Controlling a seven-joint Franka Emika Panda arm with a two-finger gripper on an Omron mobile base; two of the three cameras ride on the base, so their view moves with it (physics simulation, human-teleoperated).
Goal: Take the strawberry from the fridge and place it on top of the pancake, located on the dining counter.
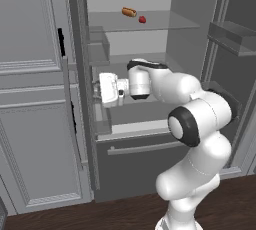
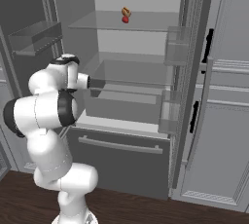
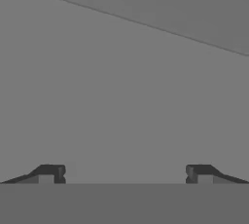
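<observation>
Okay, fridge stands with its doors swung open and I have the arm reaching into the middle section. My gripper points at a plain grey inner wall; in the hand view the two dark fingertips sit far apart at the bottom corners with bare grey between them, so the jaws are spread wide and grip nothing. In the left base view I see the white hand aimed left toward the door-side bins, level with the second shelf. In the right base view the dark end of the hand pokes out just past the forearm, over the lower glass shelf.

Strawberry sits on the top glass shelf, a tiny red blob, well above the hand. Just beside it lies the orange-brown hot-dog item, slightly further back and to the left as I look from the left camera. From the right camera the strawberry shows right under the hot-dog item; I cannot tell whether they touch. Nothing of mine is near either one.

Bottom drawer is closed, silver bar handle across it. Door bins hang on the open right door. Grey panelled cabinets with black handles flank the unit, dark wood floor below.
</observation>
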